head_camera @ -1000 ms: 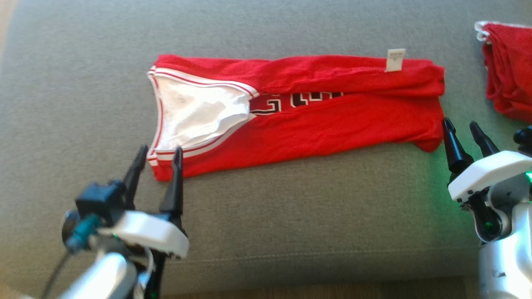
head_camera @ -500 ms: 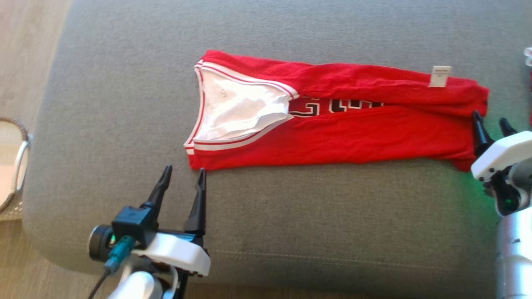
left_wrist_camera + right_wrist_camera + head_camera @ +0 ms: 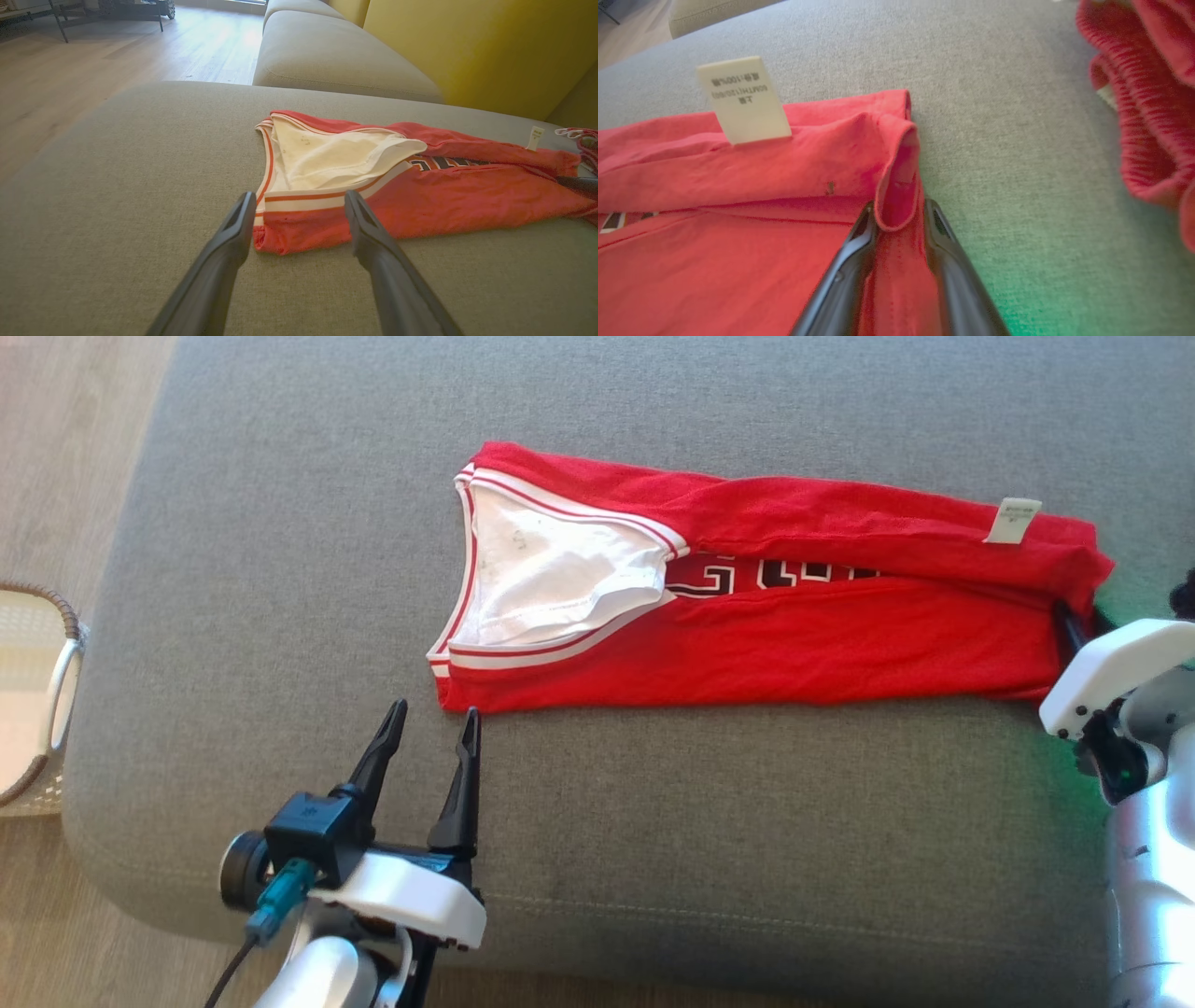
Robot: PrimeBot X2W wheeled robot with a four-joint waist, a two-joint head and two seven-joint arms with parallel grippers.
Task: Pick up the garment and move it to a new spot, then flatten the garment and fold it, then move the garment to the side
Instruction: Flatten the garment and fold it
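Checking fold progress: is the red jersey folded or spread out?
Folded lengthwise: the jersey is a narrow strip, upper flap covering half the lettering.

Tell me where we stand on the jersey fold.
Done: the red jersey lies flat on the grey cushion, folded lengthwise into a narrow strip. Under way: the right end effector is closing on the hem corner; the left end effector is open just short of the collar-end corner. Left: grip there, probably fold end to end, then move it aside.
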